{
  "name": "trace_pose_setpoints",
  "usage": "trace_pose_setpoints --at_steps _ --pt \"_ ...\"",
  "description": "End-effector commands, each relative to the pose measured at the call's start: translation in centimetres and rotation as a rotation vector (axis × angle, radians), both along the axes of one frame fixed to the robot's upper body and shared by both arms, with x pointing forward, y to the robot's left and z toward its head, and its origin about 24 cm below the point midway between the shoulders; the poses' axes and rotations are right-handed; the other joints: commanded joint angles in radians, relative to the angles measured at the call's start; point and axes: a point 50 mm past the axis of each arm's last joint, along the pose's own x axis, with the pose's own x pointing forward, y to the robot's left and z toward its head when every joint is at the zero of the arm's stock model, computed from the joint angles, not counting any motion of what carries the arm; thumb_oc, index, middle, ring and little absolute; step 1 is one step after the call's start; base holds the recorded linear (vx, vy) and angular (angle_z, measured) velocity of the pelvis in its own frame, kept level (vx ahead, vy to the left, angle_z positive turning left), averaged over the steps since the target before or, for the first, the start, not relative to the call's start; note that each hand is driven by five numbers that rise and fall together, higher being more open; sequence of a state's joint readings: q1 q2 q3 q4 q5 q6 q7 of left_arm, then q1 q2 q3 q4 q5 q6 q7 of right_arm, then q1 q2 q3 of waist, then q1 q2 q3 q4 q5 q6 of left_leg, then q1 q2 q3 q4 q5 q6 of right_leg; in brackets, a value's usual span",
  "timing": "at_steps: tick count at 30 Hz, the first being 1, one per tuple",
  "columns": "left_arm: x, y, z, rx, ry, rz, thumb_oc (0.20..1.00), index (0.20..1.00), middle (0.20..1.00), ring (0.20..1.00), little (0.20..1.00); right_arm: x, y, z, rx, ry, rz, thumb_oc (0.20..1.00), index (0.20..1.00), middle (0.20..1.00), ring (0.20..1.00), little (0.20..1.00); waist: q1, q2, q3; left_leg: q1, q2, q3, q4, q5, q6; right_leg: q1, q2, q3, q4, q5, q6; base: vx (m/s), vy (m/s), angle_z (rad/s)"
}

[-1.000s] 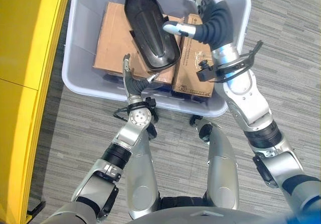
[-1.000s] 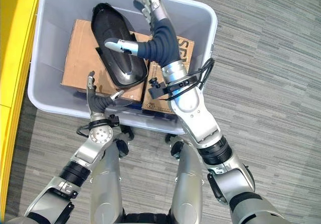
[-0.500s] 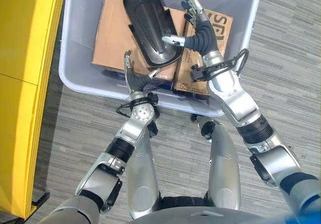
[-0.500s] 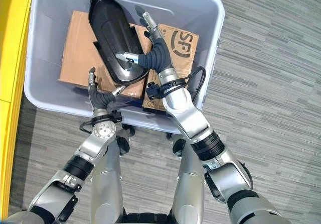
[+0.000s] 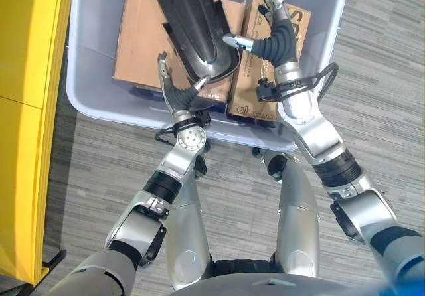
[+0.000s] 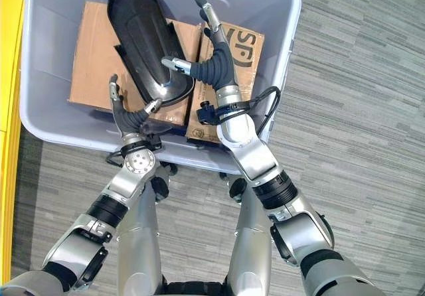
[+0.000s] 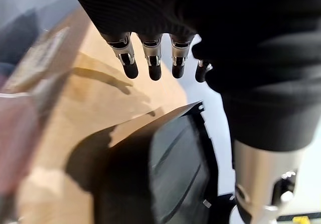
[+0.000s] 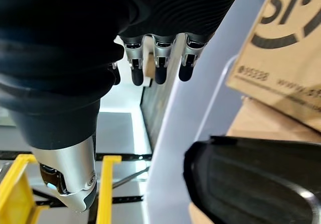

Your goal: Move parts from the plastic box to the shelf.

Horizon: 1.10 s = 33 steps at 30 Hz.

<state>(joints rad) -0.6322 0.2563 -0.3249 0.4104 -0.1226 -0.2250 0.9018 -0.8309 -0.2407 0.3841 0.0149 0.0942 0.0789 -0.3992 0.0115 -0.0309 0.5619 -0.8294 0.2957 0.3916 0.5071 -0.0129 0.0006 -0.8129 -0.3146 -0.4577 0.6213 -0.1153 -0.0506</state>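
Note:
A long black moulded part lies on cardboard boxes inside the grey plastic box. My left hand is over the box's near wall at the part's near end, open, fingers straight and thumb by the part's rim. My right hand is open on the part's right side. Its fingers point at the far wall and its thumb tip is at the part's edge. In the left wrist view the fingers hang above the part. In the right wrist view the fingers are straight, with the part off to the lower right.
Two cardboard boxes fill the plastic box's floor: a plain one on the left and a printed one under my right wrist. The yellow shelf stands along the left. Grey striped carpet lies around the box.
My right hand came down at the part's right side. My left hand reached slightly further over the near wall. The camera has shifted.

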Motion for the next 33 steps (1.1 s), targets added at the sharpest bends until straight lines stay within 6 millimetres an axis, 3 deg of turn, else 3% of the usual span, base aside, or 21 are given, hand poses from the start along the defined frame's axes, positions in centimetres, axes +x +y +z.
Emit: trace_pose_setpoints --at_steps 1,11,21,33 --pt "-1.1 -1.4 3.6 -0.025 -0.212 -0.054 1.000 1.000 1.000 1.000 1.000 -0.8 -0.2 2.5 0.039 -0.137 0.002 1.000 1.000 1.000 1.000 1.000 -0.001 0.068 -0.042 0.033 0.101 0.032 -0.007 -0.014 -0.187 -0.037 -0.031 0.053 -0.069 0.033 0.162 0.00 0.000 0.00" --pt "0.1 -1.5 6.5 -0.066 -0.271 -0.059 1.000 1.000 1.000 1.000 1.000 0.1 2.0 3.5 -0.113 -0.146 0.060 1.000 1.000 1.000 1.000 1.000 0.005 0.073 -0.042 0.001 0.101 0.014 0.001 -0.010 -0.190 -0.068 -0.044 0.058 -0.044 0.030 0.160 0.00 -0.012 0.01" --pt "1.5 -2.7 5.4 -0.035 -0.138 -0.120 1.000 1.000 1.000 1.000 1.000 0.6 2.9 4.1 -0.176 -0.183 0.017 1.000 1.000 1.000 1.000 1.000 0.009 0.074 -0.042 -0.030 0.107 0.010 0.003 -0.005 -0.195 -0.094 -0.054 0.050 -0.046 0.040 0.166 0.00 -0.004 0.01" --pt "1.8 -4.6 5.4 -0.040 -0.123 -0.167 1.000 1.000 1.000 1.000 1.000 2.3 0.8 3.7 -0.094 -0.160 -0.237 1.000 1.000 1.000 1.000 1.000 -0.005 0.079 -0.042 -0.080 0.113 0.022 0.005 -0.002 -0.203 -0.148 -0.061 0.058 -0.051 0.054 0.175 0.01 0.005 0.03"
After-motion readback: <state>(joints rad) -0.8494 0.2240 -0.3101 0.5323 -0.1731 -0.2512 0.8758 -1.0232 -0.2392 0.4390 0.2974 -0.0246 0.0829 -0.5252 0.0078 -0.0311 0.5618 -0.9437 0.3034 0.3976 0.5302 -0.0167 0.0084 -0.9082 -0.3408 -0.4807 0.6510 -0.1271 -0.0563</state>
